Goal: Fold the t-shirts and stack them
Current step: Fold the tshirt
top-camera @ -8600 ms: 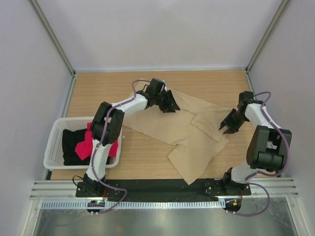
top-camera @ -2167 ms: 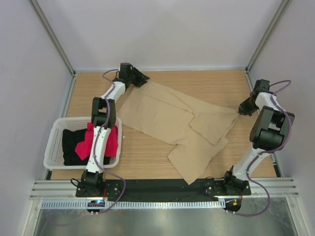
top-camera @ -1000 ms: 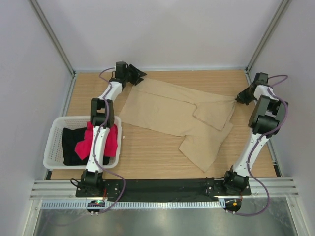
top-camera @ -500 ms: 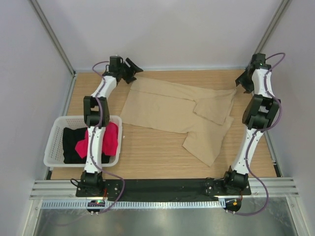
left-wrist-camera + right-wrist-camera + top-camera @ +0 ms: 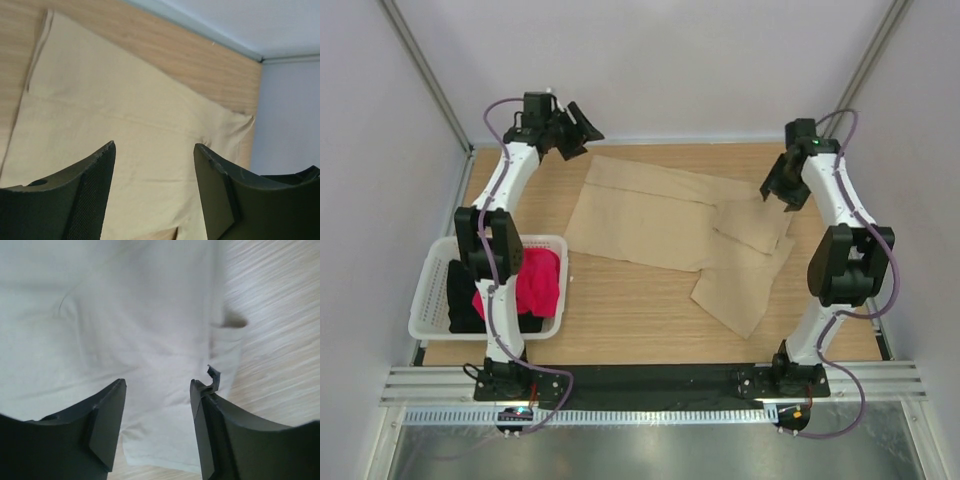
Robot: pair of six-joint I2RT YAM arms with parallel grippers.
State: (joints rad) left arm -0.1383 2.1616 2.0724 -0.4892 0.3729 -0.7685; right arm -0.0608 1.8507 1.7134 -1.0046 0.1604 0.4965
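White and black in pairs, strung with purple cable.
Shelled in white along the long links of the left arm (image 5: 510,175) and right arm (image 5: 837,195), black at every joint; looped with thin purple cables (image 5: 490,108), bolted to a black base plate (image 5: 650,381) at 6 o'clock. Tipped by a matt black left gripper (image 5: 582,130) and right gripper (image 5: 778,198), with broad wedge fingers (image 5: 92,200) finely ribbed on the inner face.

The large tan cloth t-shirt (image 5: 660,215) lies spread on the wooden table (image 5: 620,315), from the centre to the far right. The white slotted plastic basket (image 5: 426,295) stands at the near left. Inside it, the black t-shirt (image 5: 458,295) lies left of the red-pink t-shirt (image 5: 542,280).
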